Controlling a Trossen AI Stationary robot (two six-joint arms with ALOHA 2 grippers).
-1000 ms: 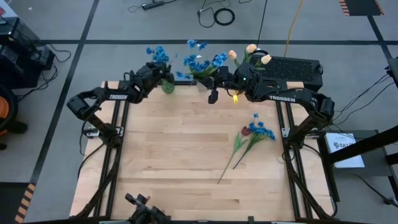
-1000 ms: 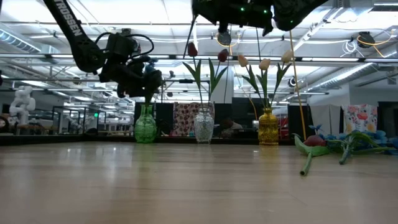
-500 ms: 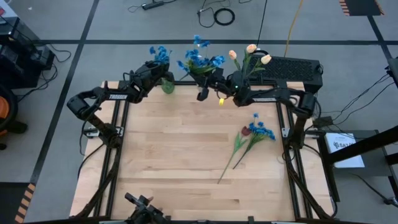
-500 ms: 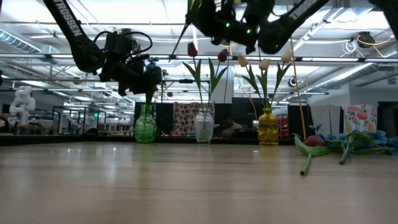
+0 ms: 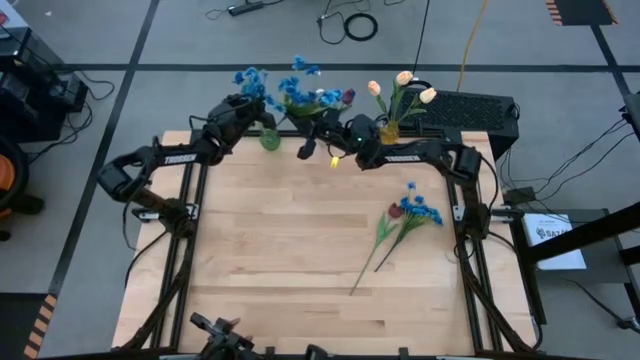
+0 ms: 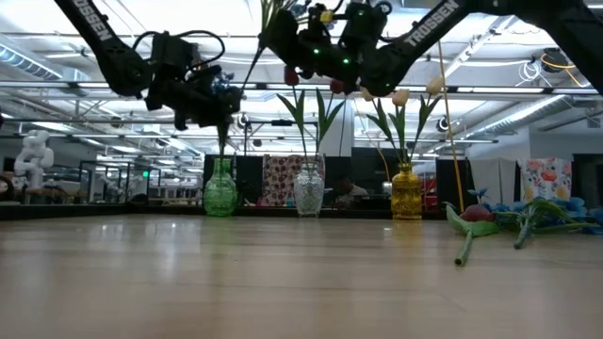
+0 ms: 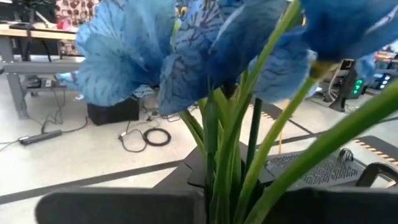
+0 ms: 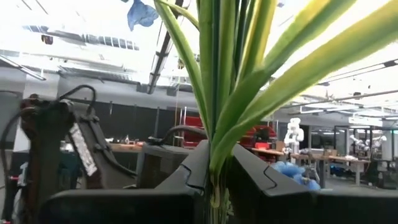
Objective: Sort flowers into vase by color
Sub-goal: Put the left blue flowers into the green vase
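Claws both gripping blue flower stems | right claw (image 5: 318,140) carrying blue bunch (image 5: 300,95) stem-down, heading leftward toward green vase (image 5: 269,139) | left claw (image 5: 252,118) pinching stems above it

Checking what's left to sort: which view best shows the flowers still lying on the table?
High view: the loose flowers show whole on the table's right side, blue blossoms, one dark red head, stems fanning out. Low view shows them edge-on at far right, overlapping. Neither wrist view shows them; each is filled with stems by its own tool.
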